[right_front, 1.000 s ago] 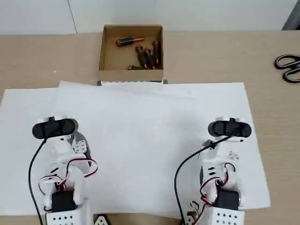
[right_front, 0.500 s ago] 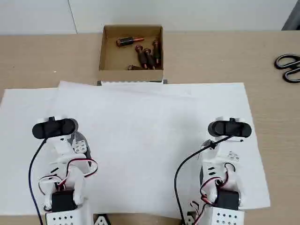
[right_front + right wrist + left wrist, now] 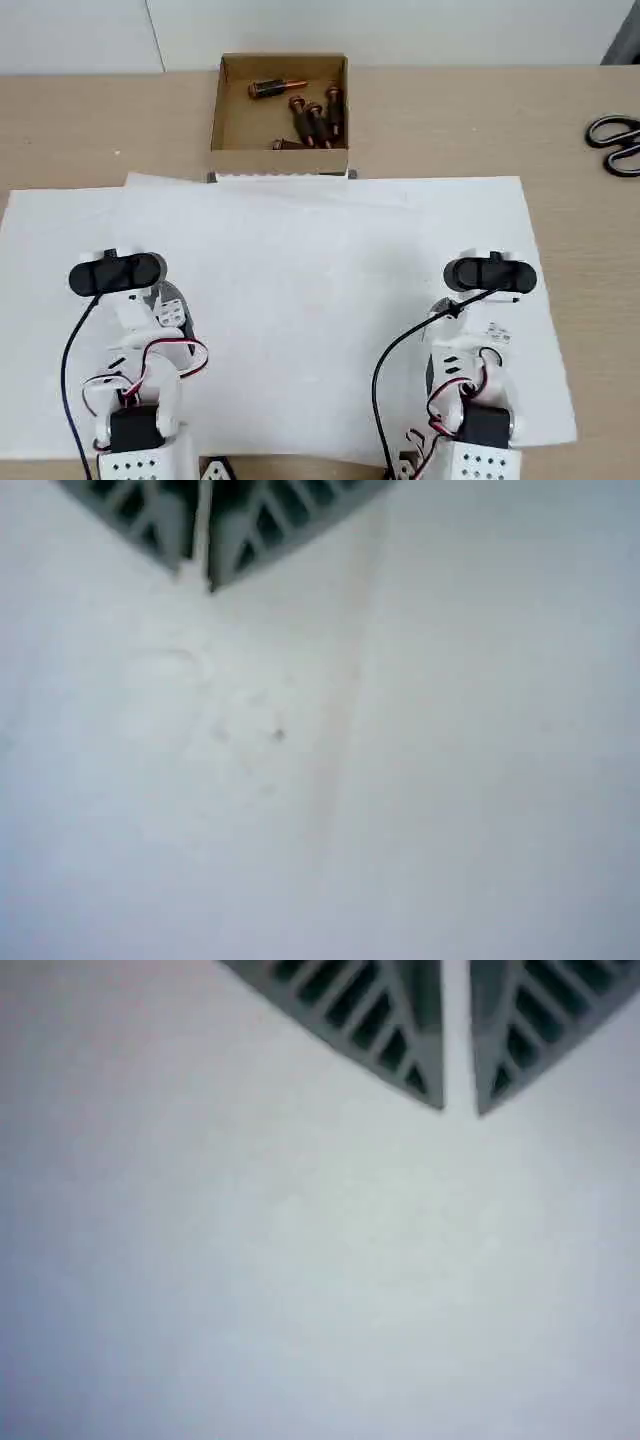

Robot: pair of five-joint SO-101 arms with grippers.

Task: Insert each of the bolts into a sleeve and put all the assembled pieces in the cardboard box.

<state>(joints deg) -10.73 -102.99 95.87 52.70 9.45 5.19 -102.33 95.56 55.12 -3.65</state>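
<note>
1. Table (image 3: 100, 120): tan top, bearing everything listed below.
2. Paper (image 3: 320, 290): a white sheet over the near half of the table. I see no loose bolt or sleeve on it.
3. My left arm (image 3: 135, 340) and right arm (image 3: 470, 350): both folded back at the near edge, well apart from each other and from the box.
4. Box (image 3: 280, 160): cardboard, open-topped, just beyond the far edge of the paper.
5. Scissors (image 3: 615, 145): on bare table at the far right, well apart from the work.
6. My left gripper (image 3: 458, 1095): jaws drawn together to a thin slit, nothing held, close over the paper.
7. My right gripper (image 3: 200, 575): the same, jaws nearly touching, empty, close over the paper.
8. Pieces (image 3: 318, 122): about five dark, copper-tipped items lie inside the box. One lies crosswise near the far wall, three lie side by side toward the right wall, and one is against the near wall. I cannot confirm from this height that every bolt is seated in its sleeve.
9. Finding: with all visible parts in the box and none outside it, I judge the task complete or very nearly so. Nothing in view is left to pick up.
</note>
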